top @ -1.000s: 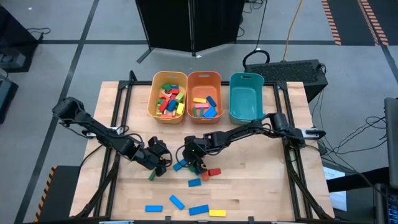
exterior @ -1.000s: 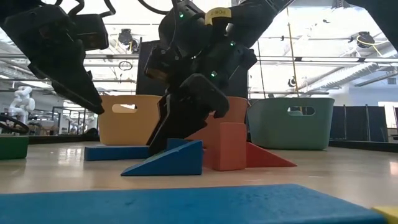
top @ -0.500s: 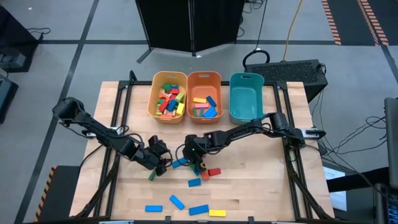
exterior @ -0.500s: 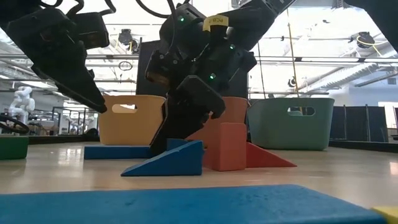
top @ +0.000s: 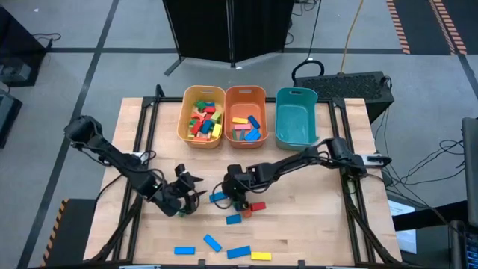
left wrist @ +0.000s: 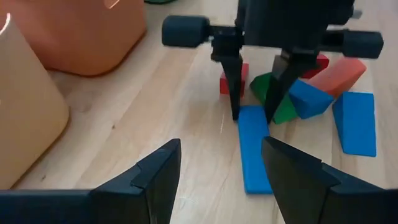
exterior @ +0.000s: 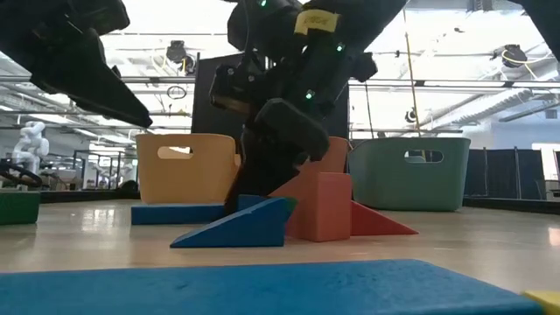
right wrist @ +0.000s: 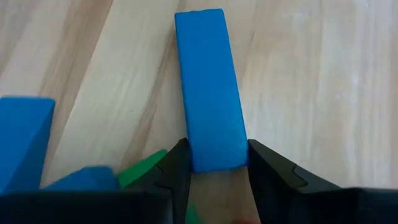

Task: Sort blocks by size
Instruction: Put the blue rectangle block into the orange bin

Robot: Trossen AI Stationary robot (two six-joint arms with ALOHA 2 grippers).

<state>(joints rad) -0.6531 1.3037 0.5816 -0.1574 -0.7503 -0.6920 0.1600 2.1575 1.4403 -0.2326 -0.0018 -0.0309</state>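
Right gripper (right wrist: 211, 171): down at mid-table, fingers closed across the near end of the blue bar (right wrist: 208, 87); bar lies flat on the wood, clamped on its two long sides
Left gripper (left wrist: 221, 171): just beside the cluster on its own side, fingers spread, holding nothing; in its wrist view it faces the right gripper across the bar
Blue bar, handling: judged light, rigid, painted smooth wood; parallel long faces suit a pinch across the width; an end grip may let the free end droop or swing on lifting
Cluster: a green block (left wrist: 273, 93), blue wedge (exterior: 236, 229), red block (exterior: 332, 206) and red wedge crowd the gripped end, touching or nearly touching
Loose blocks: more blue pieces and a yellow block (top: 261, 255) near the front edge of the table (top: 321, 224)
Bins: yellow bin (top: 187, 131) and orange bin (top: 258, 93) already hold blocks; teal bin (top: 280, 119) shows none
Open room: bare wood between cluster and bins; a straight lift is judged best to clear the neighbours
Risk: left gripper close by; table edge well apart
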